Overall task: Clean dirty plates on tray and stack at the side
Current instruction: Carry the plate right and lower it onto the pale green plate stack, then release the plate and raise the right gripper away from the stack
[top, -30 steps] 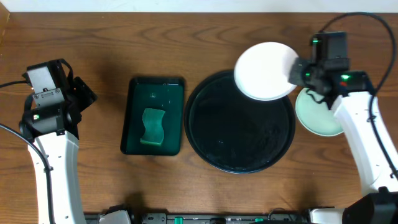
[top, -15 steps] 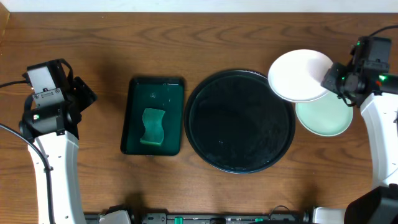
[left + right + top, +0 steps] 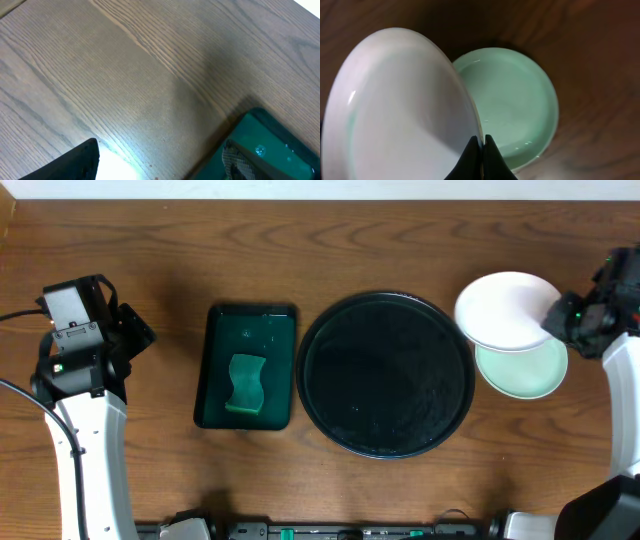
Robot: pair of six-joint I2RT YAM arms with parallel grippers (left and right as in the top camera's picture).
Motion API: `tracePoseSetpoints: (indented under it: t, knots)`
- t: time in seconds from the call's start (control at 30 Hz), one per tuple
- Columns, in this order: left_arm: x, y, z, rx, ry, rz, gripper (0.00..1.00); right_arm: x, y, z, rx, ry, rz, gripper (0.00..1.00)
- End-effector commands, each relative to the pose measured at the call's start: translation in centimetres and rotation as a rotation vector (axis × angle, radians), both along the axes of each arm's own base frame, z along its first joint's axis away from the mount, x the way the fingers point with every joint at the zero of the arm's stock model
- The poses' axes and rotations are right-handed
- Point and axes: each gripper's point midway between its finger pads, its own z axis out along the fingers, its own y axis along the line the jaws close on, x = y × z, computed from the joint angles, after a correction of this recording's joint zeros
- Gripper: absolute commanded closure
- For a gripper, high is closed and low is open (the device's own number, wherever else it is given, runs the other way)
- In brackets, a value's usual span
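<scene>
Okay, far left: left fingers [image 3: 138, 336] spread wide, gripping nothing, hovering over the desk [image 3: 300, 240]. Next, small green tray [image 3: 212, 380] with sponge [image 3: 245, 383] inside. Then big black tray [image 3: 385, 380] mid-desk. Just right of it, mint plate [image 3: 528, 375] flat on the desk, white plate [image 3: 505, 308] tilted above, partly overlapping it, rim pinched tight by right fingers [image 3: 481, 150].
</scene>
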Motion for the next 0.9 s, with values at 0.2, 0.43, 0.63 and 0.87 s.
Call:
tracePoseSetpoints:
  t: [0.2,0.43,0.63,0.87]
  knots:
    - [0.0,0.3,0.9,0.019,-0.019,0.007,0.21,-4.8,-7.2,-1.1,-0.082,0.069,-0.354,0.99]
    - [0.0,0.3,0.9,0.019,-0.019,0.007,0.21,-5.1,-6.5,-5.8,-0.001,0.045,-0.404,0.99]
    - [0.0,0.3,0.9,0.019,-0.019,0.007,0.21,-5.7,-5.8,-8.5,0.021,0.051,-0.394,0.99]
    - [0.0,0.3,0.9,0.019,-0.019,0.007,0.21,-6.2,-5.5,-10.2,0.027,0.054,-0.39,0.87]
